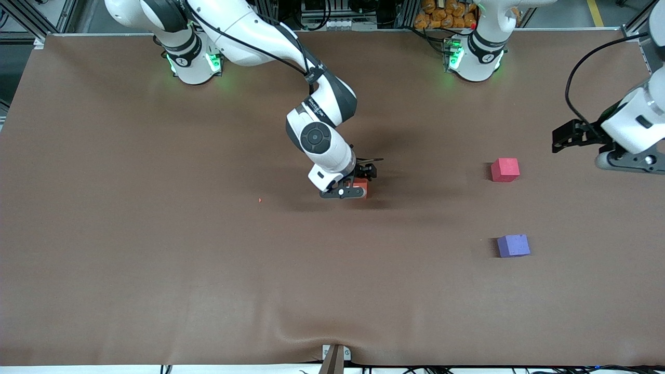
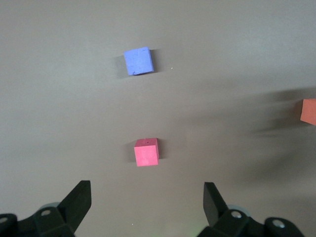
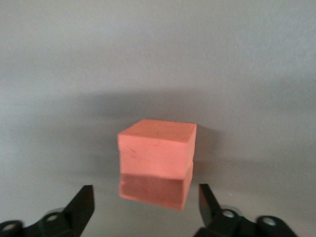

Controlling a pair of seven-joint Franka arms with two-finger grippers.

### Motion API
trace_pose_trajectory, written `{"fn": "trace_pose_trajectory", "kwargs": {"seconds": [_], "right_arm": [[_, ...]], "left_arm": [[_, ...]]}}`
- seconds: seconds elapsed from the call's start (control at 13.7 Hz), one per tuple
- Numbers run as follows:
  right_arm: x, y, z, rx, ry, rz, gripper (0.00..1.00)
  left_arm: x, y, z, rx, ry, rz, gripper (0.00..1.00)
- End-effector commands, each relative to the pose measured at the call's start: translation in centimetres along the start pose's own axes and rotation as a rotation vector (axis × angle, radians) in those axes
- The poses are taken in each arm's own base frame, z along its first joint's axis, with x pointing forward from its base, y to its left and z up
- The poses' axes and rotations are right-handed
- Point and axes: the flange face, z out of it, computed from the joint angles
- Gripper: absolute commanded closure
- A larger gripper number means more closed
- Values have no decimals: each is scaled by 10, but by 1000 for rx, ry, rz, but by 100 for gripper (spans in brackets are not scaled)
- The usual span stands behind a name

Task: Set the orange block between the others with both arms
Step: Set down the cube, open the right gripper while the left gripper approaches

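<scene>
Brown cloth covers the whole tabletop (image 1: 156,270), wrinkled at the edge nearest the front camera. Mid-table, the right gripper (image 1: 358,188) sits low over the orange block (image 3: 155,163), its fingers (image 3: 79,207) spread to either side and not pinching; the block rests on the cloth. Toward the left arm's end, the pinkish-red cube (image 1: 505,170) and purple-blue cube (image 1: 513,245) lie well apart, with a gap between them. The left gripper (image 1: 563,137) moves above that end, fingers (image 2: 76,200) spread. I'd worry that a lifting finger could drag or tip the light block, leaving it skewed for the left arm's pickup.
</scene>
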Motion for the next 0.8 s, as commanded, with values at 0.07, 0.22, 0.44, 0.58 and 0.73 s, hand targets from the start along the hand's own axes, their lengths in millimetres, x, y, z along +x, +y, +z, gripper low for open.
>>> {"fn": "trace_pose_trajectory", "kwargs": {"seconds": [0.07,0.22,0.44,0.58,0.73], "right_arm": [[35,28,-71,-2,-42,23,0],[56,55,-130,-29,-51,23,0],[89,121,-233,-134,5,51,0],[96,165,-290,-220,17,74,0],[93,200,-343,-274,24,31,0]], "left_arm": [[13,24,9,-3,5,41,0],[19,62,17,-10,-8,44,0],[28,131,49,-17,-65,62,0],[27,184,72,-12,-99,75,0],[27,233,93,-6,-85,27,0]]}}
